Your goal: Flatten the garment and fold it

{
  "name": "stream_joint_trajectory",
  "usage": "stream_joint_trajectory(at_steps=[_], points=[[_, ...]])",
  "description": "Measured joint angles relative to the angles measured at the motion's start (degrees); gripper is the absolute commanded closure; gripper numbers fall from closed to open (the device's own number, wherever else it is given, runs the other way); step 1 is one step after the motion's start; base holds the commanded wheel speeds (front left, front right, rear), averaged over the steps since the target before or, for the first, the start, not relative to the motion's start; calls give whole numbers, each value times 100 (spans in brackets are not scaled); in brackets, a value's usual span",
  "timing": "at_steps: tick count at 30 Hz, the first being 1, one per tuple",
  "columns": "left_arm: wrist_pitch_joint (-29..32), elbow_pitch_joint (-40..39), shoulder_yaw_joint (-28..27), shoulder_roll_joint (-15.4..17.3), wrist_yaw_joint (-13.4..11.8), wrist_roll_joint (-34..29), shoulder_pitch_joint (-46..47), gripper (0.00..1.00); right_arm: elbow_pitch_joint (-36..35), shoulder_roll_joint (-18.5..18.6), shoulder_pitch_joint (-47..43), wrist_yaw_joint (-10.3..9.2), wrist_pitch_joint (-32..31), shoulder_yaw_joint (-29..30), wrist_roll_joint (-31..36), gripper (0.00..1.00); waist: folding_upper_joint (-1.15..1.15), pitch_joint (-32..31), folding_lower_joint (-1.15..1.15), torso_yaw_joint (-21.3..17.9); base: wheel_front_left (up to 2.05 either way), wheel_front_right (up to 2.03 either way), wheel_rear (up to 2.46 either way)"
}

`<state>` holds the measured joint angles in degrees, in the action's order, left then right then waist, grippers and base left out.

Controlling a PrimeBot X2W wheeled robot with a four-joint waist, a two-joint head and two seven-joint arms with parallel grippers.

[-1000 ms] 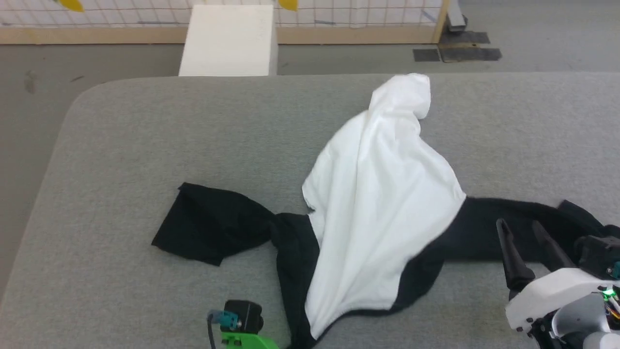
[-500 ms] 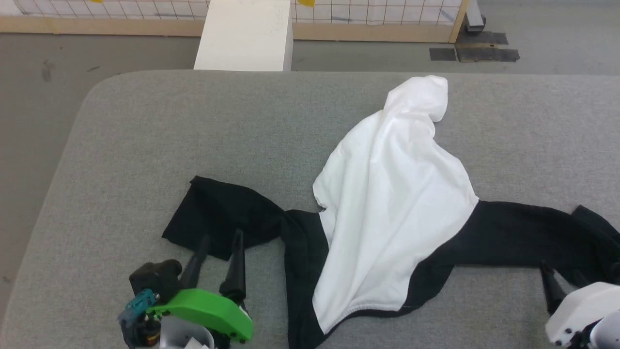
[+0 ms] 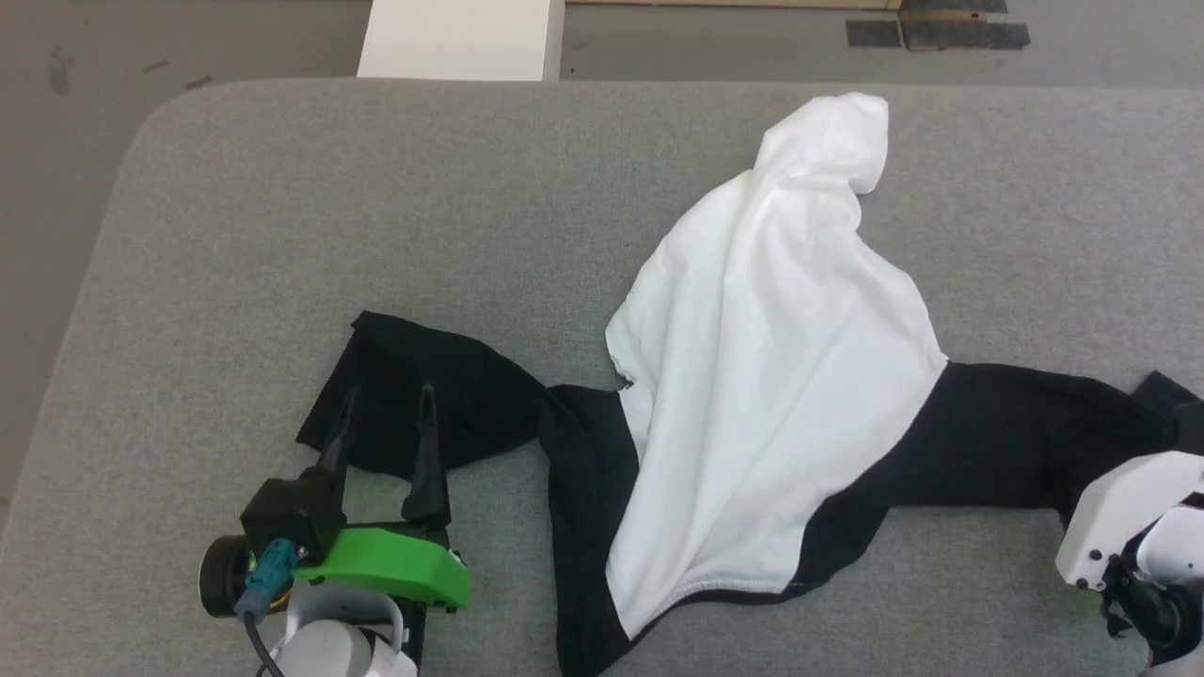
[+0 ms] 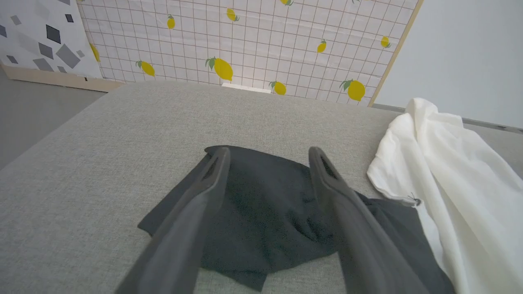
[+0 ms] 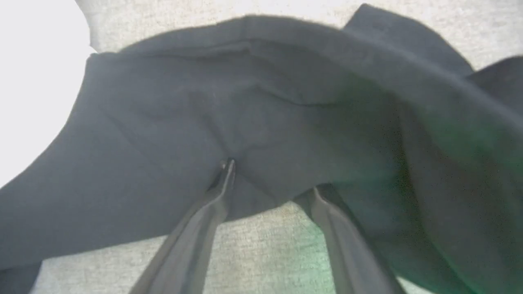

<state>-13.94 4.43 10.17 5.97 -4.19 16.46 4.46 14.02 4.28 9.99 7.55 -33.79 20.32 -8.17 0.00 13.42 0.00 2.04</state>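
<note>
Sprawling on grey table point(image 3: 282, 188), garment point(image 3: 771, 376), left fingers point(image 3: 425, 451) apart over black sleeve point(image 3: 470, 390), right fingers point(image 5: 200, 237) apart (lemon-print wall point(image 4: 253, 36) behind)

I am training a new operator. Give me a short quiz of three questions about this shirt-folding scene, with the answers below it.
1. Which part of the garment lies under the spread fingers of the left tool? A: the white body panel. B: a black sleeve. C: nothing, only bare table.
2. True or false: the garment is already folded flat on the grey table.
3. Fill in: the right tool is at the edge of the ____ fabric.
Key: 1 B; 2 false; 3 black.
</note>
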Motion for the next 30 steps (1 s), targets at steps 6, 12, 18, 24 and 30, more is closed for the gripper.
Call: stream_joint_trajectory(at_steps=[6,12,18,24,30], points=[[-35,71,-21,-9,-15,27,6,0,-664,-113,-148,5,-48,452,1020,100,0,39,0,-4,0,0,0],[-36,102,1,-18,-15,44,20,0,-1118,666,-197,5,13,1291,1530,100,0,24,1,-7,0,0,0],[-34,118,26,-13,-15,60,57,0,-764,1139,60,4,366,1835,1649,100,0,43,0,-26,0,0,0],[-13,129,111,1,-14,60,71,0,198,850,276,3,644,1882,1486,100,0,68,1,-43,0,0,0],[27,132,185,4,-13,60,93,0,300,436,291,3,1136,1773,1063,0,0,-10,1,-54,0,0,0]])
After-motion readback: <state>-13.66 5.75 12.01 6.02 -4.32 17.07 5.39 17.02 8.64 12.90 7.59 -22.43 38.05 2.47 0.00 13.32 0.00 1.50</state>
